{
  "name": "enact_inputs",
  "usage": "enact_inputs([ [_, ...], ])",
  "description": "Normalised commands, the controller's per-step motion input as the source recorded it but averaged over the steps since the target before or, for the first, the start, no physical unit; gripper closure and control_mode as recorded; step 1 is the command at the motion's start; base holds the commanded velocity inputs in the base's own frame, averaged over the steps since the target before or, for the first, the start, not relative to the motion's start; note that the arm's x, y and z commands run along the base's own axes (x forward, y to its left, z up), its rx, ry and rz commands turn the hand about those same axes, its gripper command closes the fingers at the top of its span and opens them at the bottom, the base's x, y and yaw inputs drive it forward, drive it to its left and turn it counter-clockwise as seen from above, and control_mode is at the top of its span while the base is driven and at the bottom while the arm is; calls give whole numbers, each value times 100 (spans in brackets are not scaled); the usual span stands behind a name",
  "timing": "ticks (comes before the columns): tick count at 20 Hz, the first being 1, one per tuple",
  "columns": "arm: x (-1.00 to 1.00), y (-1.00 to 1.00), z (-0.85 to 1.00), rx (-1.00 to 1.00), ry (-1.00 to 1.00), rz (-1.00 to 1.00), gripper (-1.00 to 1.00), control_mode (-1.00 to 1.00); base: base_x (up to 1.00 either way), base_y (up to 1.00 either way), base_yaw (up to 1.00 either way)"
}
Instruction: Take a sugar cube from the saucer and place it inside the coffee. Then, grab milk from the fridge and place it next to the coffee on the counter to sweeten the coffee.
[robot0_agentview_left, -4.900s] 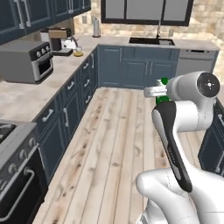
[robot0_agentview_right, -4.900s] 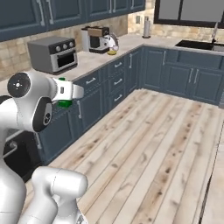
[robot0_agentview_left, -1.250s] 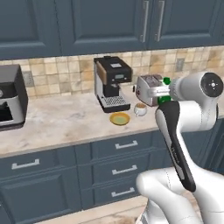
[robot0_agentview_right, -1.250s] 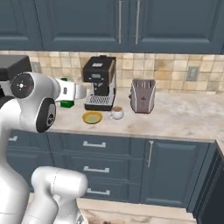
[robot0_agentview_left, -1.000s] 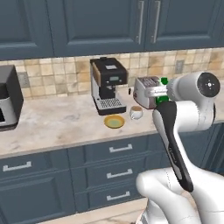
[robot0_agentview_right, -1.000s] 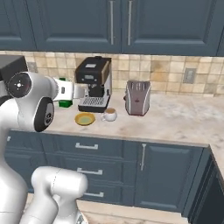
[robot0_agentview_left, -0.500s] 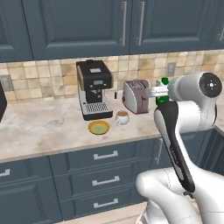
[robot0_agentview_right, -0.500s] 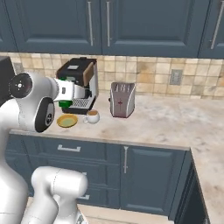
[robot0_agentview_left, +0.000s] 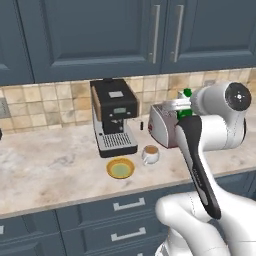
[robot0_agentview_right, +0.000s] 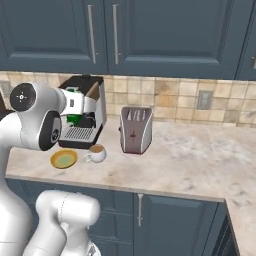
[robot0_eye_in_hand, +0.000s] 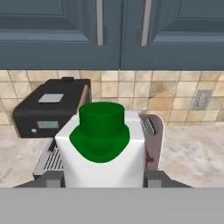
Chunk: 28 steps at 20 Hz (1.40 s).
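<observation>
My gripper is shut on the milk, a white carton with a green cap, held upright in the air in front of the counter. From the left base view the gripper holds the milk level with the toaster top. From the right it carries the milk in front of the coffee machine. Down on the counter stands the coffee, a white cup, with the yellow saucer to its left. The sugar cube is too small to make out. The fridge is out of view.
A black coffee machine stands against the tiled wall behind the saucer. A silver toaster sits to its right. Dark blue cabinets hang above, and bare counter stretches to the right of the toaster.
The base has driven along, so the coffee machine, cup and saucer have shifted in both base views. The gripper still holds the milk in the same pose.
</observation>
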Motion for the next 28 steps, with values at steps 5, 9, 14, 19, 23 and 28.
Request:
enact_inputs([
  [5, 0, 0, 0, 0, 0, 0, 100, 100, 43, 0, 0],
  [9, 0, 0, -4, -4, -10, 0, 100, -100, 12, 0, 0],
  [14, -2, -5, -3, -6, -12, 0, 100, -100, 0, 0, 0],
  [19, 1, -31, -5, 0, 1, 18, 100, -100, 0, 0, 0],
  [23, 0, -33, -14, 0, 3, 34, 100, -100, 0, 0, 0],
  [28, 0, -40, -48, 0, 0, 43, 100, -100, 0, 0, 0],
])
